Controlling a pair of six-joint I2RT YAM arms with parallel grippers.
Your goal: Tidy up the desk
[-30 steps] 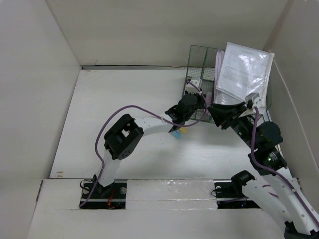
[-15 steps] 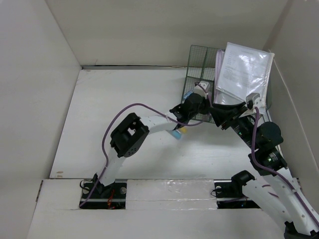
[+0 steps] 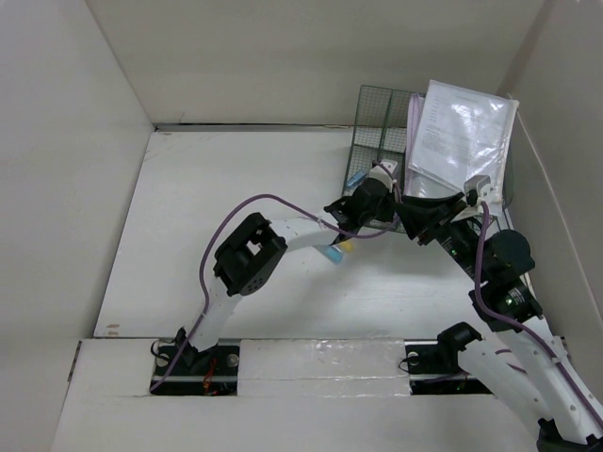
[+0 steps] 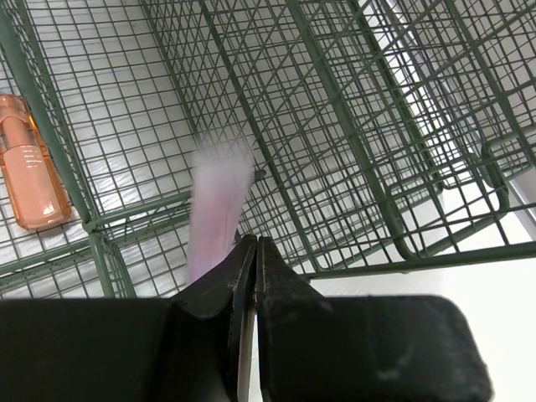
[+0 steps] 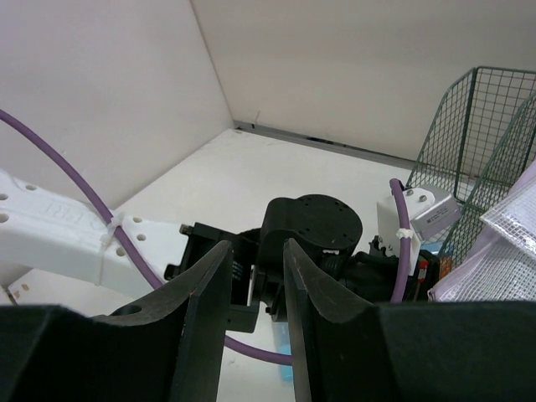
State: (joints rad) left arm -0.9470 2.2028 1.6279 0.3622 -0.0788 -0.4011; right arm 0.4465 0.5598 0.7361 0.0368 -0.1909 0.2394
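No legible text or labels anywhere.

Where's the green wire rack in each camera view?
Top external: rack upper right, by the back wall.
Left wrist: rack fills most of the frame, above the shut left hand.
Right wrist: rack at the right edge, upper half.
Shared landmark: the white desk beneath it.

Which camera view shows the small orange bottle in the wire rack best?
Left wrist view: the orange bottle lies close and sharp in the rack. In the top and right wrist views I cannot make it out.
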